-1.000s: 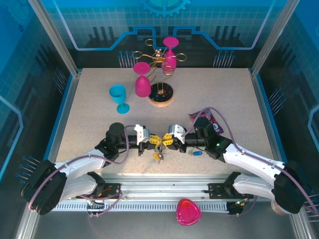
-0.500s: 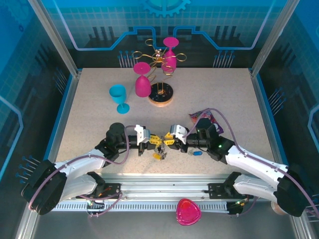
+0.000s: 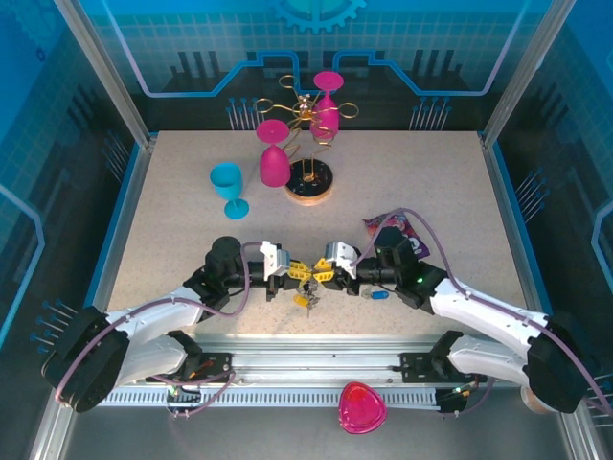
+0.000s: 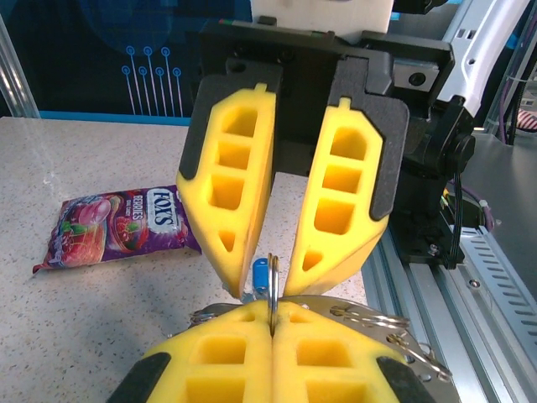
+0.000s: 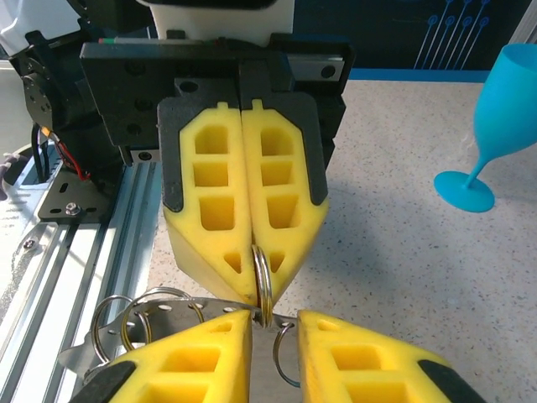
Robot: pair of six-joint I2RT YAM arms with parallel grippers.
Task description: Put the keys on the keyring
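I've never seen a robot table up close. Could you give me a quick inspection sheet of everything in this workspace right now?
Surface: speckled beige table.
Job's things: keyring held edge-on where the two grippers meet; yellow-headed key close by the fingertips; blue-headed key lying beside the right arm.
Clutter: purple snack packet, blue goblet, pink glasses on a gold wire rack, pink heart-shaped thing off the table, before the front rail.
Grippers: left gripper shut on the keyring; right gripper fingers narrowly apart around it, grip unclear.
Cables: purple cables looped along both arms.
Surroundings: blue patterned walls, metal frame.
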